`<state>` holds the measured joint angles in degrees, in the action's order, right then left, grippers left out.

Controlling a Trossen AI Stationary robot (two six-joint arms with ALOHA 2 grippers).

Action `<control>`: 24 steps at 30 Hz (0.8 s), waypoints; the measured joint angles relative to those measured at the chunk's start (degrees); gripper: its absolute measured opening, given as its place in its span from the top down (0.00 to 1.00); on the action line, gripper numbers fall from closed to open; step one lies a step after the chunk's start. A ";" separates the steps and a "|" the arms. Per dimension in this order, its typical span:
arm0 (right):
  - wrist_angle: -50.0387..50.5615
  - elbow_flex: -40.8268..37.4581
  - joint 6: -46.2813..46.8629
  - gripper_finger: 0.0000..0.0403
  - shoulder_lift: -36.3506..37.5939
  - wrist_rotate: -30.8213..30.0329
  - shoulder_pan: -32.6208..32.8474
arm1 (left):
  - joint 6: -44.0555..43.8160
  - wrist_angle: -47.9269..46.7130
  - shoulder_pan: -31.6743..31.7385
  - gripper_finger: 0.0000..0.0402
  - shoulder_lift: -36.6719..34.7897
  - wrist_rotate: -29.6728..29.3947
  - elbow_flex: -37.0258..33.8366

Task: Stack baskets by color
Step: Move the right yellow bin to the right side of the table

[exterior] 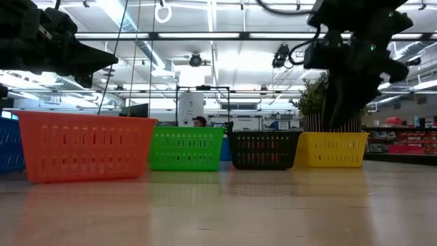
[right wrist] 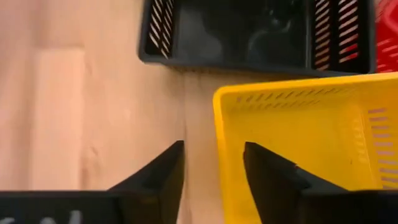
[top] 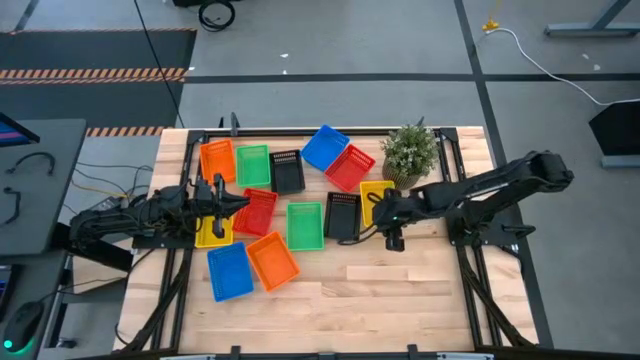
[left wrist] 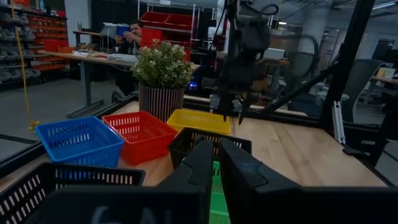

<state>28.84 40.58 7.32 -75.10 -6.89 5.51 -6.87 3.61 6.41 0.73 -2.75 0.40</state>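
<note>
Several baskets lie scattered on the wooden table: orange [top: 217, 160], green [top: 253, 165], black [top: 287, 172], blue [top: 325, 147], red [top: 350, 167] and others nearer. My right gripper [right wrist: 213, 146] is open and points steeply down over the near left corner of a yellow basket [right wrist: 298, 137], beside a black basket [right wrist: 249, 31]. One finger stands outside the yellow wall and one over its inside, touching nothing. My left gripper [left wrist: 214, 155] is shut and empty. It hangs level above the table's left side, over a red basket [top: 258, 210].
A potted plant [top: 410, 152] stands just beyond the yellow basket. A green basket [top: 305, 225] and a black one [top: 343, 215] lie mid-table; blue [top: 230, 270] and orange [top: 272, 260] ones sit nearer the front. Bare wood [top: 400, 295] spreads along the near right.
</note>
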 joint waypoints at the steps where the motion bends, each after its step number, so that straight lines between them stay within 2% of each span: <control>1: 0.04 0.00 -0.01 0.54 -1.21 -1.10 -0.09 | 0.00 -0.01 0.00 0.92 0.00 -0.01 0.00; 5: 0.07 0.00 -0.01 0.54 -5.38 -2.52 -0.61 | 0.01 0.00 0.00 0.92 0.00 -0.01 0.00; 8: 0.04 0.00 -0.02 0.60 -7.62 -2.22 -0.52 | 0.01 -0.01 0.00 0.91 0.01 0.01 -0.01; 13: 0.08 -0.02 -0.05 0.82 -9.23 -2.08 -0.30 | 0.00 0.01 0.01 0.90 0.00 -0.01 -0.01; 16: 2.09 1.06 4.38 0.96 -8.78 -1.43 1.66 | 0.01 -0.01 -0.01 0.92 0.01 -0.01 0.00; 24: 15.10 10.04 22.18 0.99 -5.79 -0.54 14.59 | 0.00 0.01 0.00 0.92 -0.01 0.01 -0.01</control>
<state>43.94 50.62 29.49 -80.90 -7.42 20.10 -6.86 3.62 6.40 0.71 -2.74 0.38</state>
